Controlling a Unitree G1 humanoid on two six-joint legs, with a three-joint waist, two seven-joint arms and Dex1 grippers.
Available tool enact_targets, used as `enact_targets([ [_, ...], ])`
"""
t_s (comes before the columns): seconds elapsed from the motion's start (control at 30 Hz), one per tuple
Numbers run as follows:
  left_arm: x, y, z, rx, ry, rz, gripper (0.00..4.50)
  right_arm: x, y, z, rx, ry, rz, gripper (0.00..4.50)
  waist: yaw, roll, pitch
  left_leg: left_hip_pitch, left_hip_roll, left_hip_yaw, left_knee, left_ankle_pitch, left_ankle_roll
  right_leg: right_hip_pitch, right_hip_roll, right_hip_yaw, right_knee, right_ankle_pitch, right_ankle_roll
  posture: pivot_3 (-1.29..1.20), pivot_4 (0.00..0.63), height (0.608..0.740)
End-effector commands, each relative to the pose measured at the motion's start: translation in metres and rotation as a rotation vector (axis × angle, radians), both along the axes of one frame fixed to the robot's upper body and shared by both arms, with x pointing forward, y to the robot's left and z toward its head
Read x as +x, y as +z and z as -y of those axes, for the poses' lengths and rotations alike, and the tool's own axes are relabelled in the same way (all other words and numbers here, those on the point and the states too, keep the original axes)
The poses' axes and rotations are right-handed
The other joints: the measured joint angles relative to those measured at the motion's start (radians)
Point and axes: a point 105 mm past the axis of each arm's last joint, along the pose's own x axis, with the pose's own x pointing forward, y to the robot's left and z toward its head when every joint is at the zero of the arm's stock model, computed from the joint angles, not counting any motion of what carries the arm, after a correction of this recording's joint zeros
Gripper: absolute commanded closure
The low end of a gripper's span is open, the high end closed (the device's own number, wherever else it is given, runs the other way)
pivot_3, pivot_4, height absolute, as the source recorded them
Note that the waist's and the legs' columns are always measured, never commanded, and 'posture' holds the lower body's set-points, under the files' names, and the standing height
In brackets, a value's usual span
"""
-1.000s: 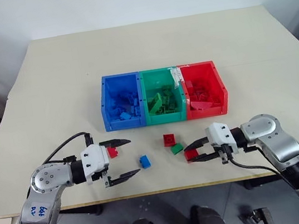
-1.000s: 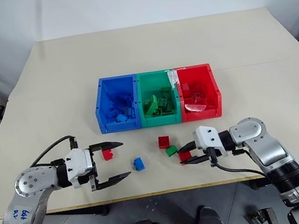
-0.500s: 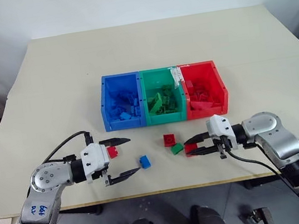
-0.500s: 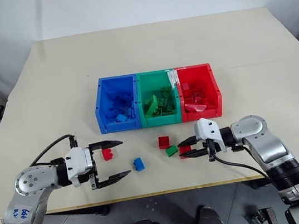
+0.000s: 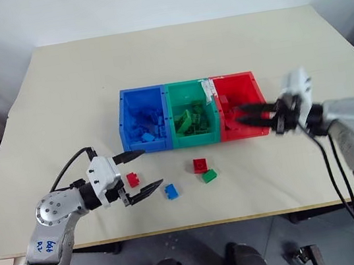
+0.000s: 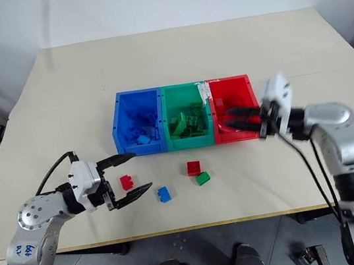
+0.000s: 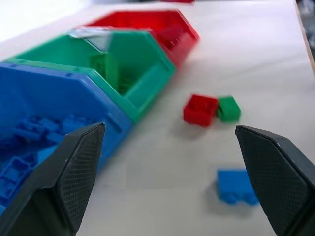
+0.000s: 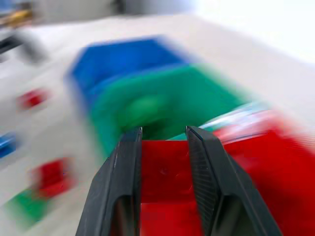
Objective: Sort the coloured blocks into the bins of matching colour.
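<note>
Now the right hand (image 8: pixel 162 162), pinching a red brick (image 8: pixel 163 172), hangs over the red bin (image 5: pixel 260 103), so the drop is in hand; next it needs to let go squarely above that bin. Well in front of the bins, four small studded bricks lie on the tabletop (image 5: pixel 57 90), where the left hand (image 5: pixel 140 173) waits spread.

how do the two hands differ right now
The left hand is wide open and empty, low over the table near a loose red block. The right hand is shut on a red block, raised at the red bin. Both have two black fingers.
</note>
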Motion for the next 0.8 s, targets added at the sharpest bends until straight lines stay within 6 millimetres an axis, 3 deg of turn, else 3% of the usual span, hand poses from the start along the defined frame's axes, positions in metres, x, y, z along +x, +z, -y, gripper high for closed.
enact_targets([
  [0.03,-0.003,0.014,0.003,-0.033,-0.007,0.043,0.0,0.018,0.008,0.002,-0.004,-0.074,0.023,3.54,-0.004,0.0,0.0,0.0,0.0,0.0,0.0,0.0,0.0,0.0,0.0,0.0,0.0,0.0,0.0,0.0,0.15,0.74],
  [0.3,-0.004,0.01,0.004,-0.024,-0.013,0.027,0.0,0.048,-0.004,-0.006,0.006,-0.145,-0.029,3.54,-0.014,0.0,0.0,-0.001,0.0,0.0,-0.001,0.0,0.0,-0.001,0.0,-0.001,0.0,0.0,0.0,0.0,0.15,0.74],
  [0.47,-0.002,0.009,-0.001,-0.014,0.017,0.025,0.0,0.047,0.003,-0.003,0.019,-0.145,0.036,1.91,-0.023,0.0,0.0,-0.001,0.0,0.0,-0.001,0.0,0.0,-0.001,0.0,-0.001,0.0,0.0,0.0,0.0,0.15,0.74],
  [0.63,0.003,0.007,-0.003,-0.007,0.01,0.015,0.0,0.025,0.001,0.005,0.011,-0.08,0.068,0.23,-0.019,0.0,0.0,-0.001,0.0,-0.001,-0.002,0.0,0.0,-0.001,0.0,-0.002,0.0,0.0,0.0,0.0,0.15,0.74],
  [0.67,0.003,0.007,-0.002,-0.004,0.0,0.014,0.0,0.018,0.0,0.007,0.005,-0.064,0.074,0.03,-0.018,0.0,0.0,-0.001,0.0,-0.001,-0.002,0.0,0.0,-0.001,0.0,-0.002,0.0,0.0,0.001,0.0,0.15,0.74],
  [0.8,0.004,0.006,0.001,0.023,-0.05,0.004,0.0,-0.013,-0.009,0.013,-0.015,0.018,0.064,0.03,-0.017,0.0,0.0,-0.001,0.0,0.0,-0.002,0.0,0.0,-0.001,0.0,-0.002,-0.001,0.0,0.001,0.0,0.15,0.74],
])
